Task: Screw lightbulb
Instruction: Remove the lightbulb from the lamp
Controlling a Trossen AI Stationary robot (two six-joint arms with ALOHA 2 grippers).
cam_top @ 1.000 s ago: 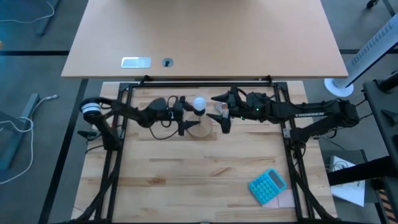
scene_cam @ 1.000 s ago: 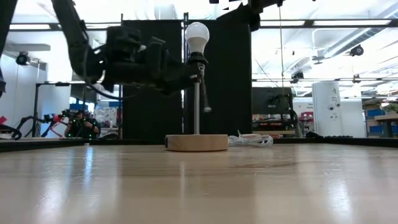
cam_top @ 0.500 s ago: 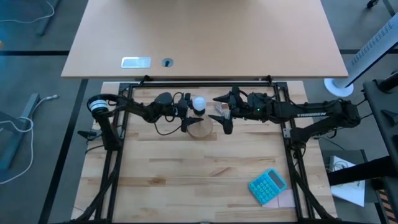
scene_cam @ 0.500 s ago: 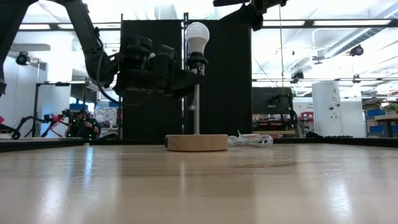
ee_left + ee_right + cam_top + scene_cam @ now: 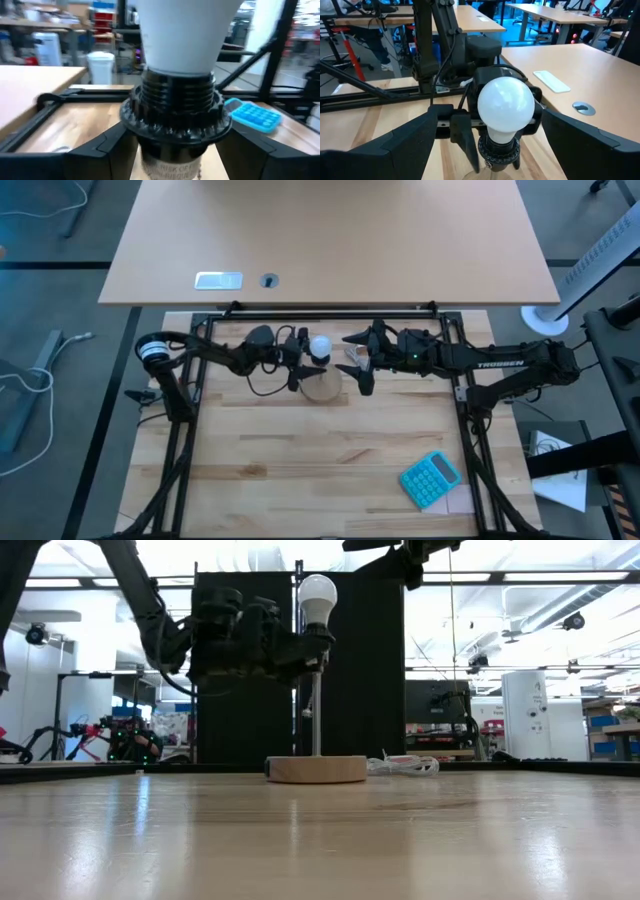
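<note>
1. The lightbulb (image 5: 317,597) stands upright with its neck in the black socket (image 5: 175,112) at the top of a thin lamp post (image 5: 316,715).
2. The post rises from a round wooden base (image 5: 316,769) that sits on the tabletop (image 5: 320,840).
3. The left gripper (image 5: 297,360) reaches in level from the lamp's left side, and its jaws straddle the socket just below the bulb.
4. In the left wrist view the ribbed socket collar fills the gap between the two dark fingers (image 5: 100,155), one finger at each side.
5. Whether those fingers press on the collar or stand just off it, I cannot tell; the jaws are partly closed around it.
6. The white glass of the bulb lies above the left jaws, not between them.
7. The right gripper (image 5: 358,363) hangs on the opposite side of the lamp, above the bulb's height, with its jaws spread wide.
8. In the right wrist view the bulb (image 5: 506,105) sits centred ahead of the right jaws, apart from both fingers (image 5: 400,145), which touch nothing.
9. A white cord (image 5: 405,764) lies on the tabletop just behind the wooden base.
10. A blue calculator (image 5: 431,478) lies on the tabletop well apart from both pairs of jaws, toward the right arm's side.
</note>
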